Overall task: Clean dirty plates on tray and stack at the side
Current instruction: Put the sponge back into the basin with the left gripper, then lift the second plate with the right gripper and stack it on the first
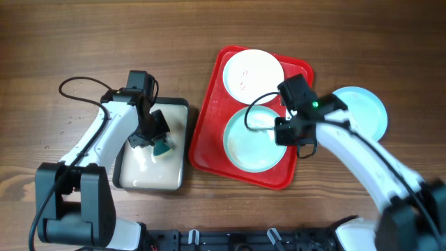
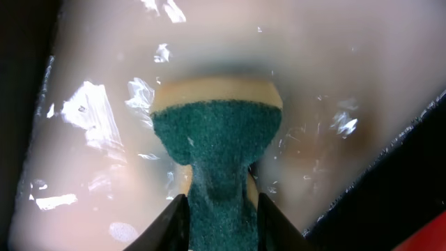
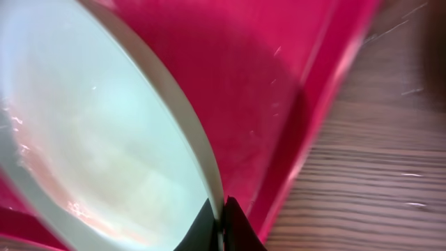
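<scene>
Pinching the rim of a mint plate point(image 3: 104, 125), the right hand point(image 3: 216, 217) has its two fingers drawn narrow on the edge nearest the right wall of the red tray point(image 3: 272, 90); the plate is lifted off the tray floor. Across from it the left hand point(image 2: 216, 213) is letting go of a green sponge point(image 2: 216, 132), its waist still pinched in so the head flares out, yellow backing showing behind, over a cream tray point(image 1: 143, 178) with a wet, shiny floor.

My reading is that the wiping step is over: one hand carries the plate, the other lets the sponge go in the cream tray. The next move, I'd judge, calls for the right arm to set the plate down, the sponge staying in the cream tray, and that thin grip on the rim must hold until then.

The mint plate is over the near half of the red tray, glossy and pale, with a pinkish tinge along its lower edge that could be smears or just the tray's red reflected. A white plate point(image 1: 252, 70) sits at the far end, close against it, with faint marks on it. A third plate point(image 1: 366, 111), mint too, rests on the table point(image 1: 70, 42) just right of the tray, partly under the right arm, and looks clean
</scene>
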